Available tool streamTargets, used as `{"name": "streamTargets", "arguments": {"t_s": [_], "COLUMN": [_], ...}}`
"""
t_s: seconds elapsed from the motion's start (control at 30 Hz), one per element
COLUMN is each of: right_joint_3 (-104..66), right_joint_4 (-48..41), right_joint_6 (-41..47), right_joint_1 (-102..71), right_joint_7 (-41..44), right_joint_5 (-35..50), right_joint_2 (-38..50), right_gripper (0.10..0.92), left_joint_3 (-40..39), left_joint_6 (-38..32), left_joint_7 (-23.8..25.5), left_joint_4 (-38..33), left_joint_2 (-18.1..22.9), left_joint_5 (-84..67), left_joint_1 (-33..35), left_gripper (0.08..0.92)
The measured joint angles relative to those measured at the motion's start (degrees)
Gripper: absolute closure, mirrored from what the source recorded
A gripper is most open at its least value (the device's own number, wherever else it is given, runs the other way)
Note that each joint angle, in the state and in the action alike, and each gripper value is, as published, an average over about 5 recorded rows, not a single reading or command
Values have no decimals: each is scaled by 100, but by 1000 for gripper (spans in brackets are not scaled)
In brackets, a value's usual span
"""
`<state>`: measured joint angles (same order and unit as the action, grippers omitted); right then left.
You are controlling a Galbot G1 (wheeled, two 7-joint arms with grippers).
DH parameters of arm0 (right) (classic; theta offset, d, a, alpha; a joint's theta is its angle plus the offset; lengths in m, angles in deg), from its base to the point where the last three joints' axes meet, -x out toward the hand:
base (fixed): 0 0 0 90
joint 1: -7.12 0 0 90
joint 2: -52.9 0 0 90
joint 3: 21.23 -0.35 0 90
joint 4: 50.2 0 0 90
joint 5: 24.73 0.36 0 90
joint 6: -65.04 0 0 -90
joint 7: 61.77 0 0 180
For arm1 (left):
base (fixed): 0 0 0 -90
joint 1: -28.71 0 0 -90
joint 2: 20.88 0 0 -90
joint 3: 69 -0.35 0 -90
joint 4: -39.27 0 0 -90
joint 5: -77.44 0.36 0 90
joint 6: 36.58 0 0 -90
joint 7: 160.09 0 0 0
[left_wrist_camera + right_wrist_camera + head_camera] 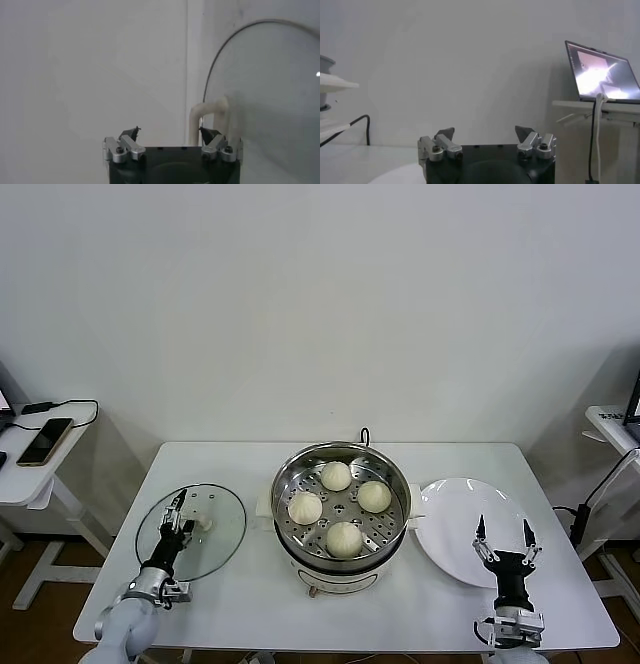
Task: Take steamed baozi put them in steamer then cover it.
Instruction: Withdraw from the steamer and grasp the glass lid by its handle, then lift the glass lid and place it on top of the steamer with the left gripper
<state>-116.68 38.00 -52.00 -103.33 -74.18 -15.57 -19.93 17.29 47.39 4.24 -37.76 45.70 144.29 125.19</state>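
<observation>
The steamer (284, 480) stands uncovered at the table's middle, with several cream-white baozi (344, 538) on its perforated tray. To its left the round glass lid (215, 549) lies flat on the table. My left gripper (178, 519) hovers open over the lid, next to its white handle (206, 524). In the left wrist view the handle (212, 116) stands just beyond one fingertip (206, 133), off to one side of the open left gripper (170, 132). My right gripper (503, 530) is open and empty above the near edge of the white plate (450, 514).
The white table (250, 604) carries only the lid, the steamer and the bare plate. A side table at far left holds a phone (45, 440) and cables. Another stand at far right bears a laptop (602, 70). A black cord (364, 434) rises behind the steamer.
</observation>
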Motion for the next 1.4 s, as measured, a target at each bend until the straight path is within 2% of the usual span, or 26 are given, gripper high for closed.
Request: {"name": "streamTargets", "arguments": {"t_s": [0.17,0.73,1.03,1.4], "right_joint_3": [-33,-12,19,30], "right_joint_4": [27,33,110,191], "right_joint_6": [0,-23,-6,88], "right_joint_1": [-11,12,43,82], "right_joint_7": [0,12,12,12], "right_joint_5": [-21,-103,-160,-197], "right_joint_2": [-7,-53,-44,-17], "right_gripper": [203,203,203,203], "left_joint_3": [-31,61,231,185], "left_joint_6": [-33,132,362,1021], "left_joint_7": [30,225,398,772], "left_joint_4": [186,275,-501,-2411], "left_joint_2": [1,-68,-224,-332], "left_joint_5": [15,-108,-613,-1296], "left_joint_1": [-114,-158,55,181], "left_gripper": [303,783,807,807]}}
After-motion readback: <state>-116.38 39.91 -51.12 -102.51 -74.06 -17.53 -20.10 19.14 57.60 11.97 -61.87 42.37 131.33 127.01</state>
